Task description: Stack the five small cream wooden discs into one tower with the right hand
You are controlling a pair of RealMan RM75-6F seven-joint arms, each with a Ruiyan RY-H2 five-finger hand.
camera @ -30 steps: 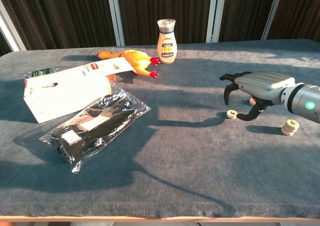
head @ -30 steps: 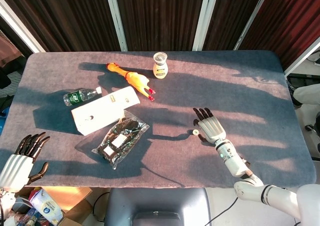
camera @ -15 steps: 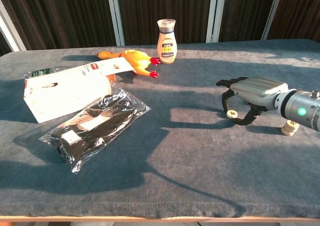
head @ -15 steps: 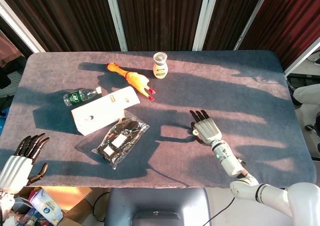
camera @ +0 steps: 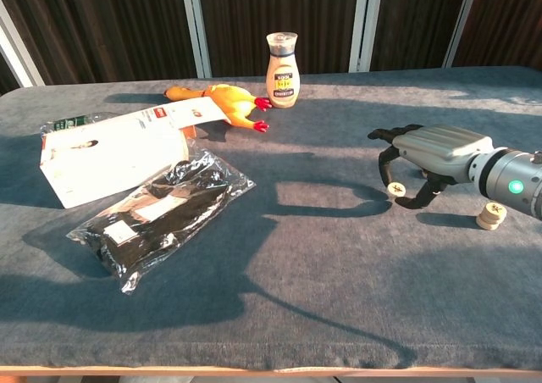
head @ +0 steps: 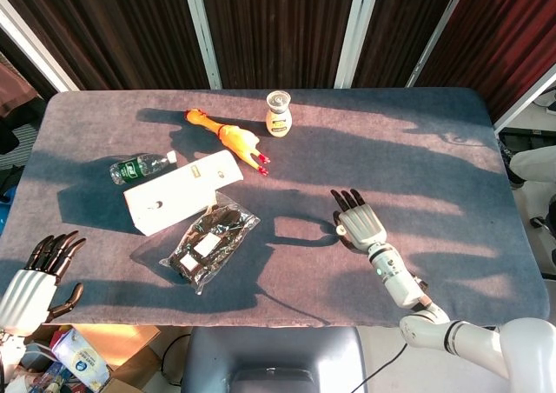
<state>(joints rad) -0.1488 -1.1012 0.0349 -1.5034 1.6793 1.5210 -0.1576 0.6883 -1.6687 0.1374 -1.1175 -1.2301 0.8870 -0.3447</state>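
Note:
In the chest view my right hand [camera: 434,156] hovers low over the table's right side. Its fingers and thumb curl around one small cream disc [camera: 396,188], which sits pinched between them just above the cloth. A short stack of cream discs [camera: 489,216] stands to the hand's right, apart from it. Behind the hand's fingers another disc [camera: 423,174] barely shows. In the head view the held disc shows at the right hand's left edge. My left hand [head: 33,280] hangs off the table's front left corner with its fingers spread, holding nothing.
A black packet in clear plastic [camera: 161,213] and a white box [camera: 114,154] lie on the left. A rubber chicken [camera: 222,100] and a sauce bottle [camera: 283,70] are at the back. A water bottle [head: 139,167] lies far left. Grey cloth covers the table [camera: 322,264].
The right hand came down over the lone disc and closed its fingers and thumb around it. The disc now sits slightly higher and to the right. The left hand has not moved.

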